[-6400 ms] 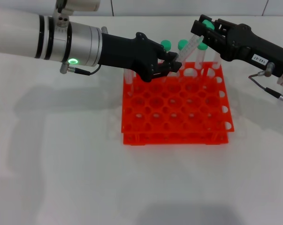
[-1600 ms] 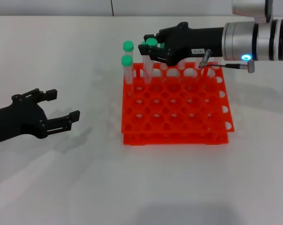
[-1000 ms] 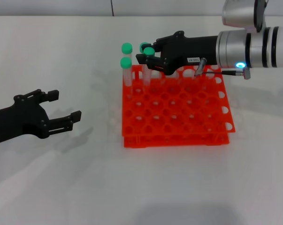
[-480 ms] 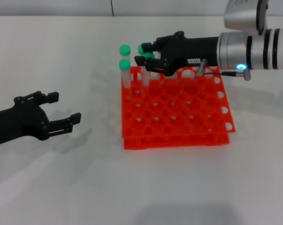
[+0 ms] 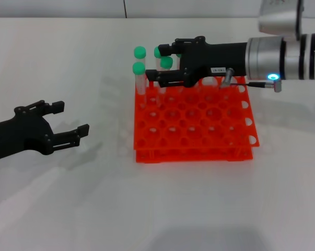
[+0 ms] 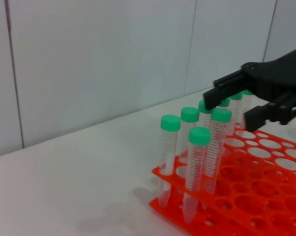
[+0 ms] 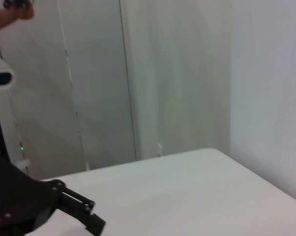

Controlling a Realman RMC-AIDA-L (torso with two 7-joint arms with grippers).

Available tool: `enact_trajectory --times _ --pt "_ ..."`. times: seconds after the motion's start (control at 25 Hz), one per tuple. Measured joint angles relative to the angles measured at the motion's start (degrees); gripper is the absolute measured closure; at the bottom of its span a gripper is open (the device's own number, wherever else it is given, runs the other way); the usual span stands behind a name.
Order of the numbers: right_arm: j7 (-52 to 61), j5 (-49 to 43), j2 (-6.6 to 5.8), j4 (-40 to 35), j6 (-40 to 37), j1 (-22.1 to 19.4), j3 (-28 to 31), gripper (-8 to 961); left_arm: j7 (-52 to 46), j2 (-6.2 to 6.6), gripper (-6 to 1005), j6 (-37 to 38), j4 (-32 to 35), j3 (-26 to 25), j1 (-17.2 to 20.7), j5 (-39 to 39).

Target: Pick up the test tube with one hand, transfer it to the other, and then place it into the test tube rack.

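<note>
The right gripper (image 5: 161,64) has just spread its fingers wide, leaving the test tube (image 5: 165,70) standing upright in the rack (image 5: 199,133); the left gripper (image 5: 68,121) rests open, well apart.

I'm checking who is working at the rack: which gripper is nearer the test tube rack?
Right. The right gripper is over the test tube rack at its far-left tubes; the left gripper sits off to its left.
</note>
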Motion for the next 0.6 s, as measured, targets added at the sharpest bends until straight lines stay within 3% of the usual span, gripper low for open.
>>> enact_trajectory --times 0.16,0.28,0.6 --pt "0.6 0.0 -0.20 -5.2 -2.0 -4.1 0.1 219 0.0 -0.01 134 0.0 0.0 -0.3 -0.1 0.0" --pt "2.0 0.1 -0.44 -9.3 -2.8 -7.4 0.1 220 0.1 -0.01 134 0.0 0.0 -0.3 -0.7 0.2" --pt "3.3 -0.3 -0.85 -10.9 -6.6 -8.7 0.7 224 0.2 0.02 133 0.0 -0.1 -0.3 -1.8 0.3"
